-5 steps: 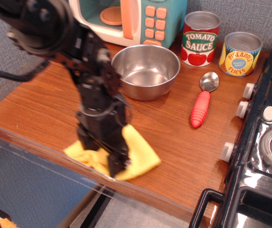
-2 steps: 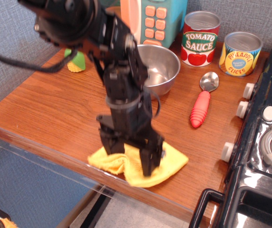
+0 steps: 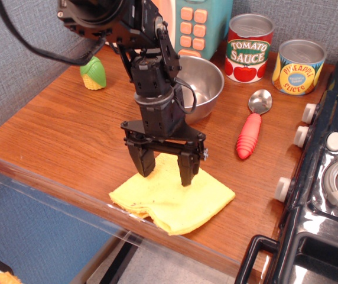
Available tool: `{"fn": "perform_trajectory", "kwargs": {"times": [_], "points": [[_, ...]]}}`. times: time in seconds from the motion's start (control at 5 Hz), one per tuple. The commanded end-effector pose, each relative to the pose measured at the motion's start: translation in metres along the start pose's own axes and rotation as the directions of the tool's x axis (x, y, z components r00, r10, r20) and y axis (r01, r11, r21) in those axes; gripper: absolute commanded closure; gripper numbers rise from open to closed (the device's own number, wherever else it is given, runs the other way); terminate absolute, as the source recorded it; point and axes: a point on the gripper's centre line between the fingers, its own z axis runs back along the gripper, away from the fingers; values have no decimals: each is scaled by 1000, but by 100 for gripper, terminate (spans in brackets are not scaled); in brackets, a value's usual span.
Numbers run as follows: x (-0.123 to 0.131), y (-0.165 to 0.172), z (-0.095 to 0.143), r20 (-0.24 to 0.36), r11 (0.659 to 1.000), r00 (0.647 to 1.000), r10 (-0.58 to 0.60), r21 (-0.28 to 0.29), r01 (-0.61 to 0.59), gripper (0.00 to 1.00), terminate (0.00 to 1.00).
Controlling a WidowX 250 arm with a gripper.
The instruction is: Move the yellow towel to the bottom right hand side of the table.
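The yellow towel (image 3: 175, 200) lies flat near the front edge of the reddish-brown table (image 3: 57, 136), right of the middle, its front corner slightly rumpled at the rim. My black gripper (image 3: 166, 170) hangs straight above the towel's back part, open, with both fingertips lifted just off the cloth and nothing between them.
A steel bowl (image 3: 203, 83) stands behind the arm. A red-handled spoon (image 3: 250, 131), a tomato sauce can (image 3: 249, 47) and a pineapple can (image 3: 299, 66) are at the back right. A black toy stove (image 3: 328, 177) borders the right. A toy corn (image 3: 93, 73) and toy microwave (image 3: 194, 23) sit at the back.
The gripper dragged the towel to the right along the front edge, then opened, let it go and rose. The towel now lies flatter.
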Motion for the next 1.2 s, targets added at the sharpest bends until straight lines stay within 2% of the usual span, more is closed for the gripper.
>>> {"fn": "perform_trajectory", "kwargs": {"times": [0.0,0.2,0.4,0.6,0.8,1.0], "points": [[6,-1,39,89,999,995,-44,-9,45,0,0],[-1,-5,87,188,987,968,-163,39,159,0,0],[-2,1,107,206,980,959,-196,60,188,0,0],[-1,8,116,189,970,952,-240,91,226,0,0],[3,17,110,183,964,953,-242,162,213,0,0],[9,27,102,154,940,950,-272,254,228,0,0]]}}
